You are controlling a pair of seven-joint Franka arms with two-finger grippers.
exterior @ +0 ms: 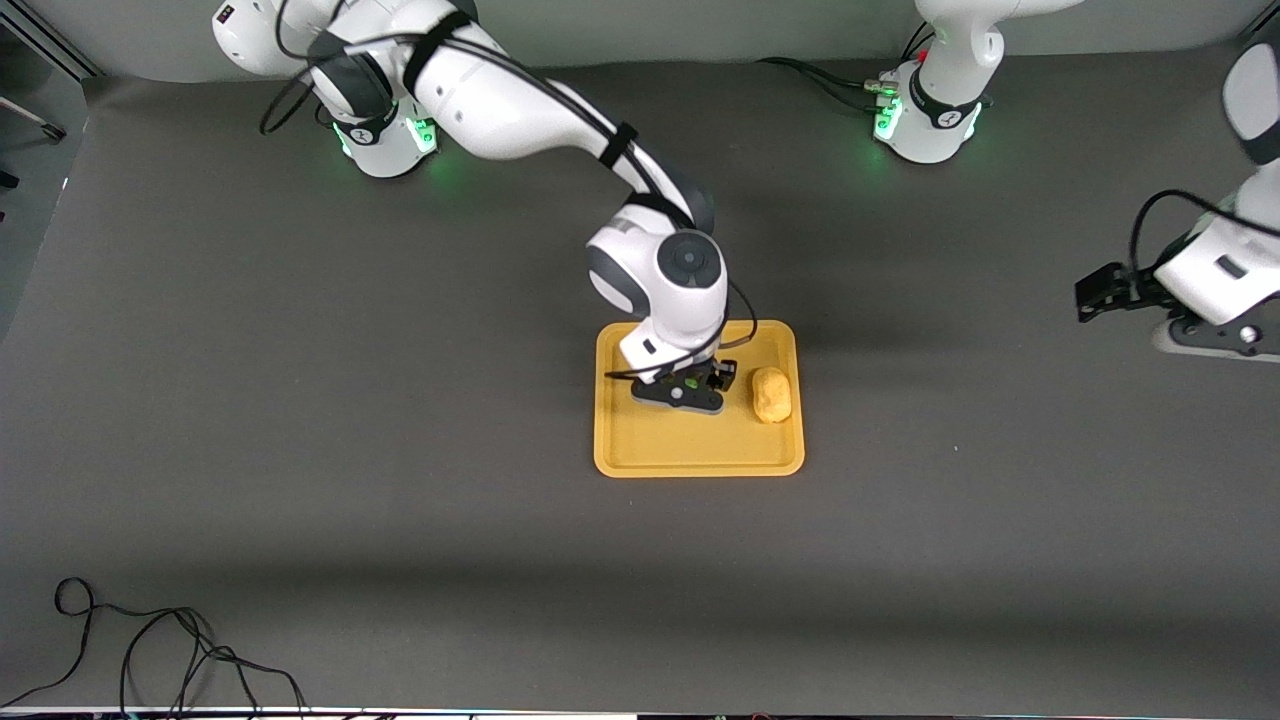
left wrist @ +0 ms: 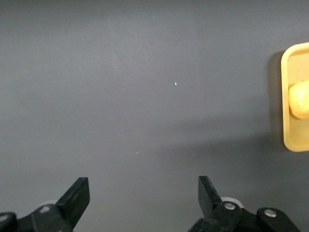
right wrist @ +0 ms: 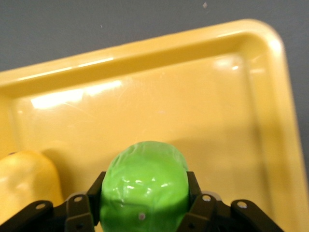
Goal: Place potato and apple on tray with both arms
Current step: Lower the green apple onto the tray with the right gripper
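The orange-yellow tray (exterior: 700, 450) lies mid-table. The yellow-tan potato (exterior: 771, 394) lies on it, at the side toward the left arm's end. My right gripper (exterior: 697, 386) is low over the tray beside the potato, shut on the green apple (exterior: 690, 383). In the right wrist view the apple (right wrist: 145, 179) sits between the fingers of the right gripper (right wrist: 145, 182), with the tray floor (right wrist: 193, 96) under it and the potato (right wrist: 24, 183) beside it. My left gripper (exterior: 1095, 297) is open and empty over bare table toward the left arm's end. The left wrist view shows the left gripper (left wrist: 143, 188), the tray's edge (left wrist: 294, 140) and the potato (left wrist: 300, 99).
A loose black cable (exterior: 150, 650) lies at the table's front edge toward the right arm's end. The two arm bases (exterior: 385, 140) (exterior: 925, 125) stand along the back of the grey table.
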